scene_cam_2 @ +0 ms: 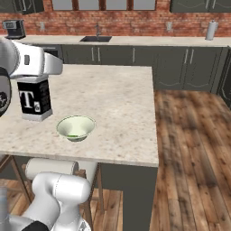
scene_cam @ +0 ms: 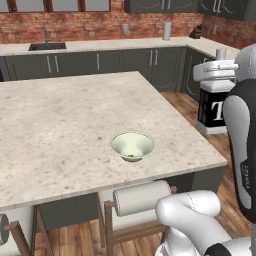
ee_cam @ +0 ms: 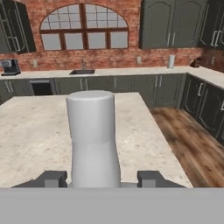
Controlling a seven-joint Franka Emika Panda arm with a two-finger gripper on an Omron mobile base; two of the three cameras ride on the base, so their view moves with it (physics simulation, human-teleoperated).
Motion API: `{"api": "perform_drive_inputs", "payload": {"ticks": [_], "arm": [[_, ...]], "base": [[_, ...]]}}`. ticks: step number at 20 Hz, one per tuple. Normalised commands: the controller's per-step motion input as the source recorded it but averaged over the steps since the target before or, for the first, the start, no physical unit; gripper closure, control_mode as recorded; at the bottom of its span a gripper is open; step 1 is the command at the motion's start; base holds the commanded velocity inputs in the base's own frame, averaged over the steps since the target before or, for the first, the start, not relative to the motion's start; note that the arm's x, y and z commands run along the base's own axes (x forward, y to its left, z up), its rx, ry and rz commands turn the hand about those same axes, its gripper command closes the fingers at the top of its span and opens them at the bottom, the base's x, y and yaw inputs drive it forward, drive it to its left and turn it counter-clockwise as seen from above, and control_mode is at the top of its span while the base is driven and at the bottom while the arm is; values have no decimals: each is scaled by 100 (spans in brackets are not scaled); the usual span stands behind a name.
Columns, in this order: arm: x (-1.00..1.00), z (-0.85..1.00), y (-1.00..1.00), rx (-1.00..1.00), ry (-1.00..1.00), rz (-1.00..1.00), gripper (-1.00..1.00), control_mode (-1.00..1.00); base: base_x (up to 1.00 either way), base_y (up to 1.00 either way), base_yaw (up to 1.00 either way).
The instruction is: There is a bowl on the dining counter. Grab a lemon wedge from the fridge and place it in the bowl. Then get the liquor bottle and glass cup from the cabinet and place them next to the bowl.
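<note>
Liquor bottle (scene_cam_2: 34,100) clamped at the neck between gripper (ee_cam: 103,178) fingers, upright above dining counter (scene_cam: 60,125). Hangs near bowl (scene_cam: 132,146), apart from it.

Two base views behind the arm, left and right, sharing the dining counter (scene_cam: 60,125), hand view level, close over it

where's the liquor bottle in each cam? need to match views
Left base view: liquor bottle at the right edge, black label facing the camera, partly behind the arm.
Right base view: at the left, right above the dining counter, left of the bowl.
Hand view: its pale neck rises at centre between the hand's fingertips.
Shared landmark: the sink on the far wall counter.
</note>
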Motion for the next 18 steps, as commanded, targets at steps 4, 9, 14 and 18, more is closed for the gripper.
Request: {"api": "perform_drive_inputs", "payload": {"ticks": [4, 9, 14, 18], "arm": [[100, -53, -69, 6, 0, 29, 100, -100], [100, -62, -64, 2, 0, 37, 100, -100], [97, -66, -34, 0, 0, 36, 100, -100], [99, -55, -3, 0, 1, 34, 100, -100]], "base": [[0, 0, 0], [0, 0, 0], [0, 0, 0], [0, 0, 0]]}}
